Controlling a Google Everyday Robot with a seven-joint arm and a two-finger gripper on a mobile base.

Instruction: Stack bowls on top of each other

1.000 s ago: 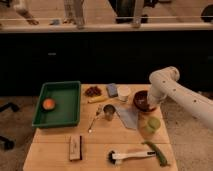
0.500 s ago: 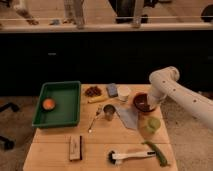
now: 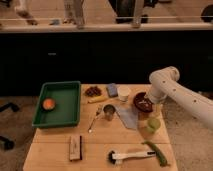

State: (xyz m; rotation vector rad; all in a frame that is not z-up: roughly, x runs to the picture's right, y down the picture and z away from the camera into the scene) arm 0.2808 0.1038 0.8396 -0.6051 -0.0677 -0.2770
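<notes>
A dark maroon-brown bowl (image 3: 142, 101) sits on the wooden table (image 3: 55, 155) at its right side, just right of a small white cup (image 3: 123, 93). My white arm (image 3: 165, 82) comes in from the right and bends down over this bowl. The gripper (image 3: 151, 106) is at the bowl's right rim, largely hidden by the wrist. A small round orange thing (image 3: 48, 104) lies in the green tray (image 3: 67, 87) at the left; I cannot tell whether it is a bowl.
Around the bowl are a grey cloth (image 3: 129, 116), a metal cup (image 3: 109, 112), a spoon (image 3: 94, 120) and a green round item (image 3: 153, 124). Near the front lie a white brush (image 3: 130, 156), a green pod (image 3: 157, 153) and a wooden block (image 3: 75, 147).
</notes>
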